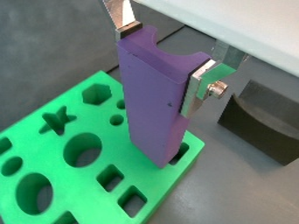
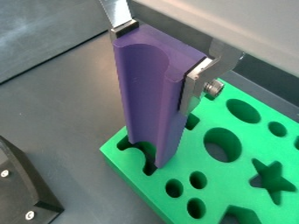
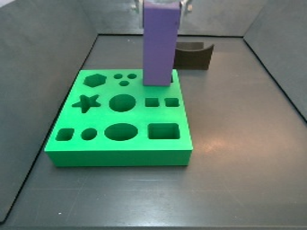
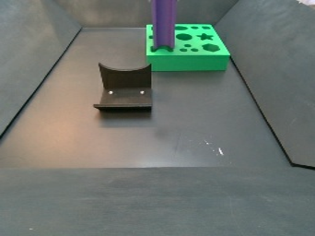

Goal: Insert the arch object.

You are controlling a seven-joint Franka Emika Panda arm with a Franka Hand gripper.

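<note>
The arch object is a tall purple block with a curved notch in its upper end. It stands upright, and my gripper is shut on its top, one silver finger on each side. This also shows in a wrist view. The block's lower end meets the green board at a slot in one corner; how deep it sits cannot be told. In both side views the block rises from a corner of the board. The gripper itself is cut off there.
The green board has several other cut-outs, among them a star, circles and squares. The dark fixture stands on the floor apart from the board. Dark walls enclose the floor.
</note>
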